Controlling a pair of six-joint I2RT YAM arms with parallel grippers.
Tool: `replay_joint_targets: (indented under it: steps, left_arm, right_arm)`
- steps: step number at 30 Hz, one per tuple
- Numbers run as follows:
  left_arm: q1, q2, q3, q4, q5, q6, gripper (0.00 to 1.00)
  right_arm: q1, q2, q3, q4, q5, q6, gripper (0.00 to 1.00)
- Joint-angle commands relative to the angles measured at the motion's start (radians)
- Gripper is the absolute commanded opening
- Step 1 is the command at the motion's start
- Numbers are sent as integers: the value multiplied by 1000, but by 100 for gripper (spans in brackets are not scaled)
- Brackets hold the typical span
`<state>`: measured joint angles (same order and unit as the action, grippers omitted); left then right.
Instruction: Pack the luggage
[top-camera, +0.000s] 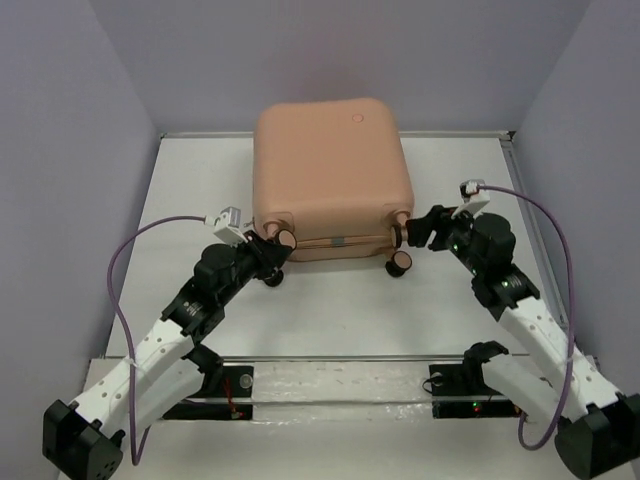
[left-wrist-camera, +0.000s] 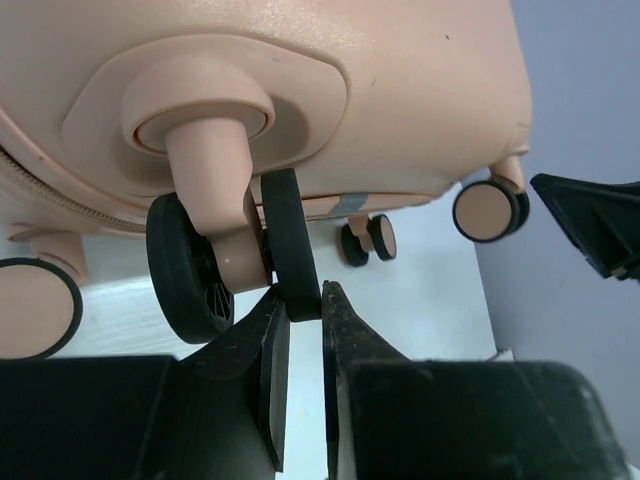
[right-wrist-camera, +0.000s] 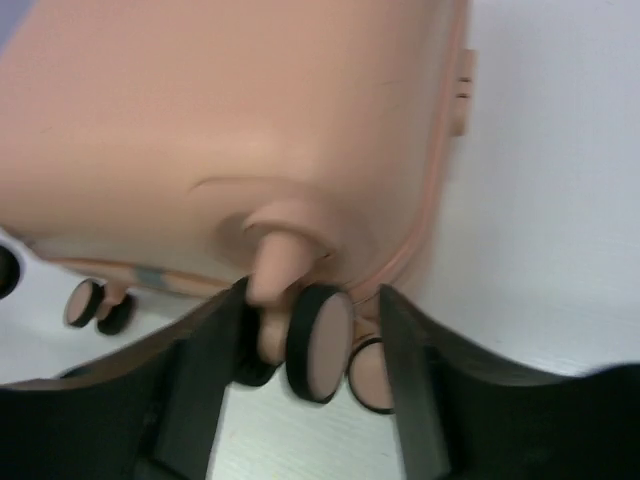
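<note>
Left end effector (left-wrist-camera: 302, 295) clenched on the black tyre of the near-left caster (left-wrist-camera: 290, 240) of the luggage (top-camera: 330, 165). Right end effector (right-wrist-camera: 310, 292) released, jaws straddling the near-right caster (right-wrist-camera: 320, 340). Luggage lies flat and closed at the far middle of the bench (top-camera: 330, 320), wheeled end toward the arm bases, shell roughly square. Purple cables (top-camera: 120, 270) loop beside both arms.

Illumination: bright, even, diffuse, supplied from above. Soft shadows are cast under the luggage (top-camera: 330, 165) and the arms (top-camera: 190, 310) onto the white table (top-camera: 330, 320). A mild sheen is noted on the shell in the left wrist view. Top view: rendered sharp. Right wrist view: blurred throughout, edges smeared. The left gripper (left-wrist-camera: 303, 292) is rendered near-black, with little surface detail.
</note>
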<state>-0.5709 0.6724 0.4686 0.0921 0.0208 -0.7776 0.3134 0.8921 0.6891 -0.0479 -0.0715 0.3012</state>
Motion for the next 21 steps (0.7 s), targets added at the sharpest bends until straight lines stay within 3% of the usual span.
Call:
replay_joint_targets:
  steps: [1, 3, 6, 9, 12, 14, 16, 21]
  left_arm:
    - [-37, 26, 116, 259, 182, -46, 6]
    - [-40, 33, 137, 268, 179, -49, 6]
    - [-40, 29, 145, 265, 174, -48, 6]
    - [-40, 6, 131, 264, 169, -52, 6]
    - [-40, -13, 120, 242, 165, -46, 6]
    - [-40, -17, 120, 230, 162, -43, 6]
    - [-40, -28, 119, 222, 163, -40, 6]
    - [-40, -42, 125, 198, 156, -22, 6]
  right_arm:
    - [24, -137, -193, 112, -138, 127, 47]
    - [24, -185, -318, 257, -189, 151, 7]
    - [24, -159, -398, 342, -197, 154, 7]
    - [24, -119, -433, 413, -124, 148, 14]
    - [24, -58, -463, 540, -120, 131, 41]
    - [24, -26, -470, 578, -99, 122, 51]
    - [24, 32, -461, 614, -79, 92, 56]
    - [24, 163, -415, 714, -94, 52, 56]
